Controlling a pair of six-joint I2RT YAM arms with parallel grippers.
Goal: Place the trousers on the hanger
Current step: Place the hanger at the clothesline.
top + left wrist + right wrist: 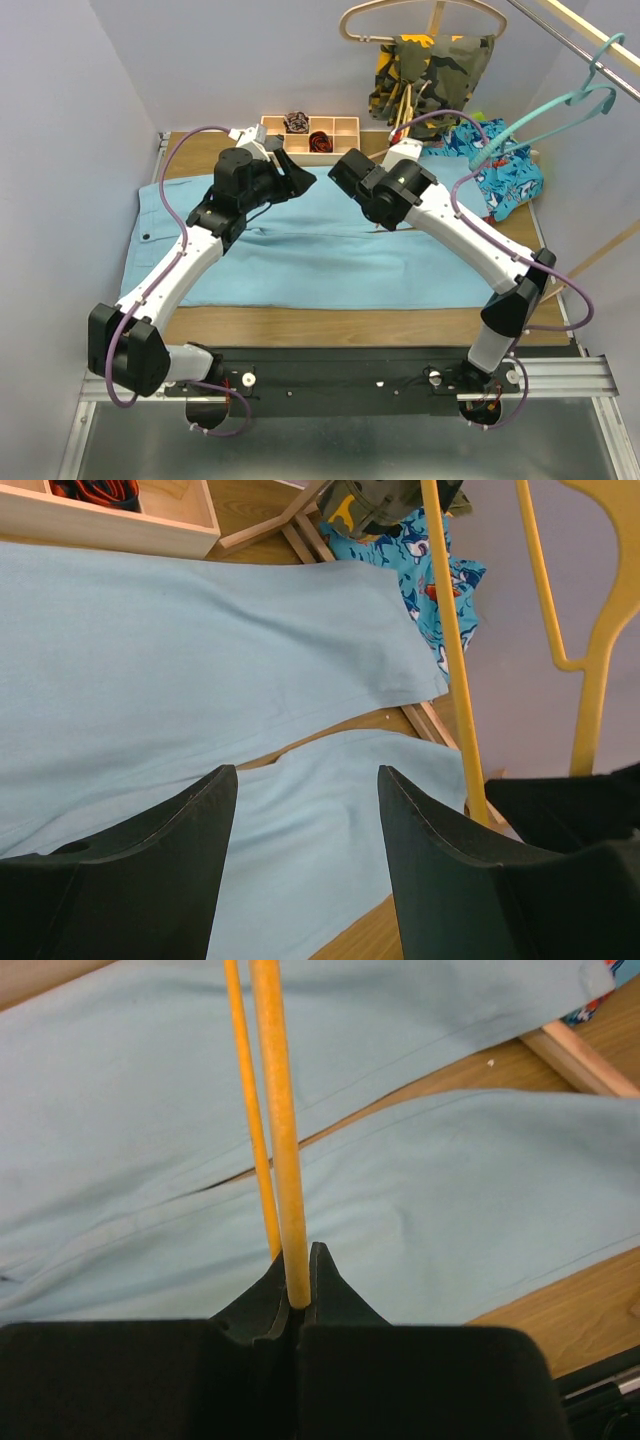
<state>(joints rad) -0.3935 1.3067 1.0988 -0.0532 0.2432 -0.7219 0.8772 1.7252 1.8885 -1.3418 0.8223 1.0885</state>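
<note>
Looking down on large light sky-blue cloth trousers (330, 250), lying flat and spread across the middle of the frame on a brown wooden table (330, 325), with the legs running toward the right side. Gripping a thin yellow clothes hanger (278, 1130) tight in the right gripper (297, 1260), jaws pinching one rod over the cloth at frame centre. Holding the left gripper (305, 780) spread wide and empty over the trousers, left of centre, near a pale wooden compartment tray (340, 125) at the top. Hanging from a rail at upper right: a thin teal clothes hanger (540, 110).
</note>
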